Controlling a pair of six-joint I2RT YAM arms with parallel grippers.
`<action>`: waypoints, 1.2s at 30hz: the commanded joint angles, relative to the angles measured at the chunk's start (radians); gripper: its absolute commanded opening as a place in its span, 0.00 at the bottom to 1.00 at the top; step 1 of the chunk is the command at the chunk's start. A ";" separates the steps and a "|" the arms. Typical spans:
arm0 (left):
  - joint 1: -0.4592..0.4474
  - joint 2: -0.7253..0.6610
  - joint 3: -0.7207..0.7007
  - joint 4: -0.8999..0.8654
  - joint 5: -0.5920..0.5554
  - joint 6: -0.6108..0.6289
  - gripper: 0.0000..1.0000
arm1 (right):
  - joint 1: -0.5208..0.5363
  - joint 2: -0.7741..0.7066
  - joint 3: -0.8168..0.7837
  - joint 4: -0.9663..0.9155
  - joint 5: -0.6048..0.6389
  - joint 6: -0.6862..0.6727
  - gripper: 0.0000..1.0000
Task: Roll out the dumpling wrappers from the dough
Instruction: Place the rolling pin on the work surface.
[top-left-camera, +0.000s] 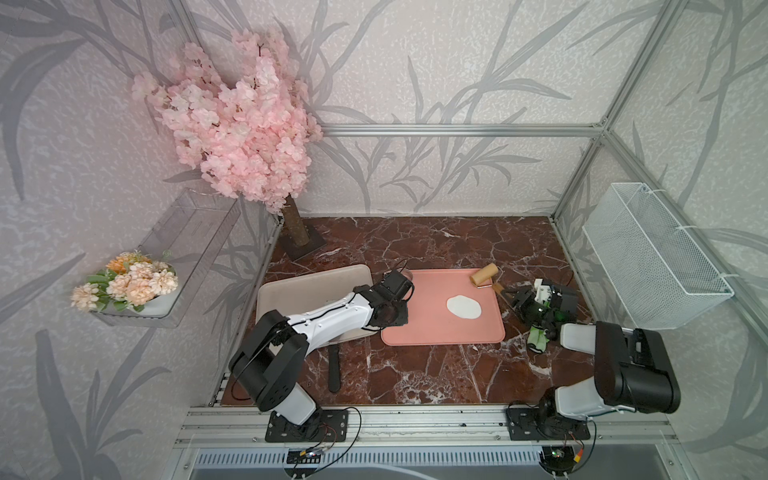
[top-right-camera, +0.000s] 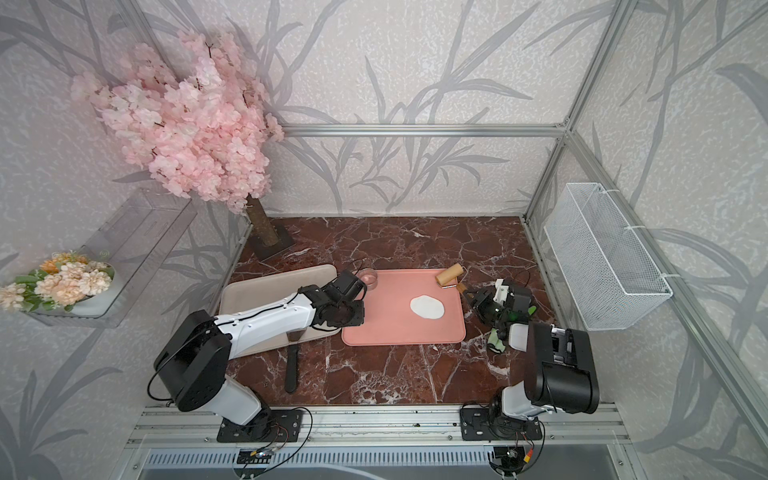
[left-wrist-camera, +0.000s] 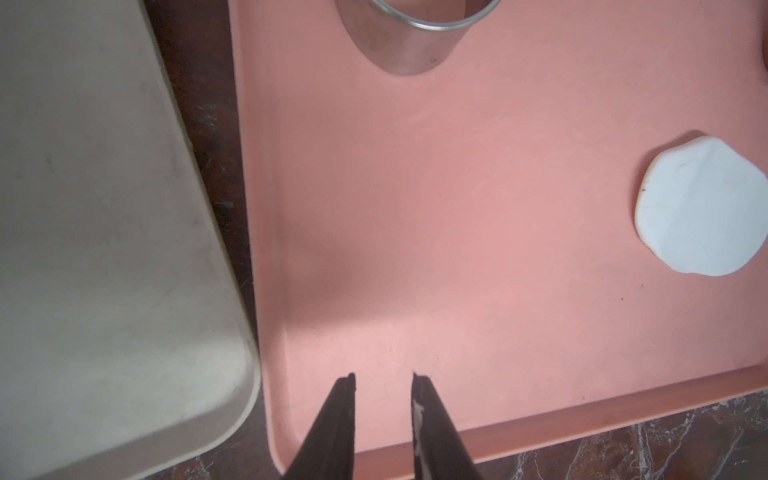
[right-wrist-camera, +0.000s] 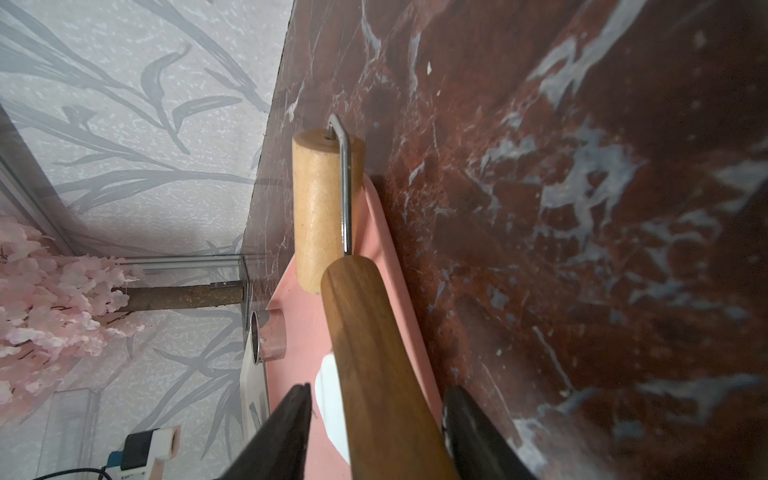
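So, nearest in, the left gripper (left-wrist-camera: 384, 376) hung over the near-left corner of the flat pink plastic tray (top-left-camera: 415, 332), jaws a little apart with nothing between them. Mid-tray, right of centre, the dough (top-left-camera: 464, 307) lay as a thin white oval sheet. Further back, at the tray's right edge, the right gripper (top-left-camera: 510, 297) had its jaws spread either side of the tan wooden roller (top-left-camera: 484, 275)'s dark handle (right-wrist-camera: 374, 353), not pinching it. Rolling looked about finished to me. Next up, probably: fetching the shiny round cup (top-right-camera: 368, 277) from the far-left corner to stamp a wrapper.
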 joint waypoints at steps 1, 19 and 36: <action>0.004 0.014 -0.004 -0.013 -0.002 0.000 0.27 | -0.006 -0.028 -0.002 -0.011 0.003 -0.021 0.58; 0.004 0.031 -0.010 0.019 0.016 -0.004 0.27 | 0.046 -0.094 0.172 -0.595 0.167 -0.291 0.69; 0.004 0.021 -0.016 0.019 0.011 -0.001 0.27 | 0.086 -0.054 0.280 -0.854 0.360 -0.334 0.99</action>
